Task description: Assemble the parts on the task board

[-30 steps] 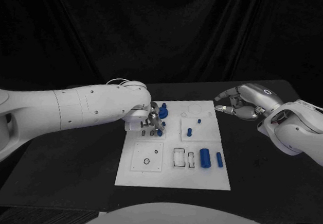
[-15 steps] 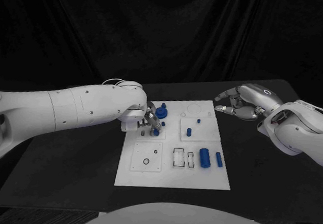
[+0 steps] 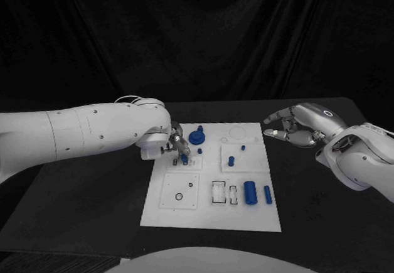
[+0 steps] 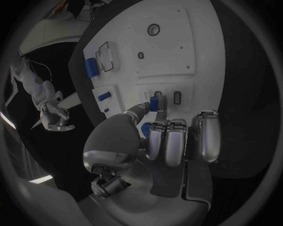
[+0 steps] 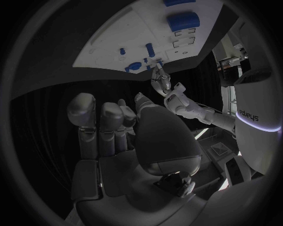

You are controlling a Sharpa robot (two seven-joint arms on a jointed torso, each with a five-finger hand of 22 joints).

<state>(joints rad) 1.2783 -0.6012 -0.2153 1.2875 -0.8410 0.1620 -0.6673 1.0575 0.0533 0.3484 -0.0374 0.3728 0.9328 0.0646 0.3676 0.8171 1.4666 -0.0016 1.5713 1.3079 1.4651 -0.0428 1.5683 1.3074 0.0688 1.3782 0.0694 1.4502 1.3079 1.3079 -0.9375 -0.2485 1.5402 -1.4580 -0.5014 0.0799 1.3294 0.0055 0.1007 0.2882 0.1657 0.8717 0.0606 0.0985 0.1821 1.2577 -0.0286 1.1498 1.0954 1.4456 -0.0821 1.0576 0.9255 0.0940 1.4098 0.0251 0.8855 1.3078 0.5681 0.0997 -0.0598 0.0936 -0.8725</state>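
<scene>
Over the flat white board's [image 3: 211, 218] far-left corner, the left hand [image 3: 175, 145] pinched a small blue peg [image 4: 156, 102] between metallic fingertips, just above a slot. Beside the board's far-right corner, the right hand [image 3: 294, 125] hovered, fingers curled, empty.

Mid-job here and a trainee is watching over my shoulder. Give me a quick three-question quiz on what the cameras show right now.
1. True or false: the right robot hand is holding a part over the task board.
2. What does the left robot hand hold at its fingertips?
3. The two large blue cylinders lie at the board's: A) near right, B) far left, C) centre.

Key:
1. False: it hovers off the board's far right corner, fingers curled, holding nothing.
2. A small blue part, above the board's far left section.
3. A
</scene>
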